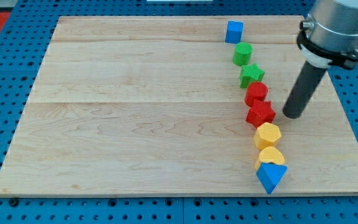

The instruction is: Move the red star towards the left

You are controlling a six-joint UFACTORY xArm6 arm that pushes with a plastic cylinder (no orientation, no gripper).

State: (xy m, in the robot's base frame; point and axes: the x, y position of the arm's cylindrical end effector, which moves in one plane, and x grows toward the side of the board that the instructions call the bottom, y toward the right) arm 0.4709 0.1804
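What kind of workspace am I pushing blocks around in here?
Likely a lab tabletop rig: a pale wooden board lies on a blue perforated base, with small coloured blocks in a line. My tip sits just right of the red star block.

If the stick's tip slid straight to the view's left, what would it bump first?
Most likely the red star-shaped block. My tip sits just to its right, with a small gap between. Exact depth is hard to judge from one view.
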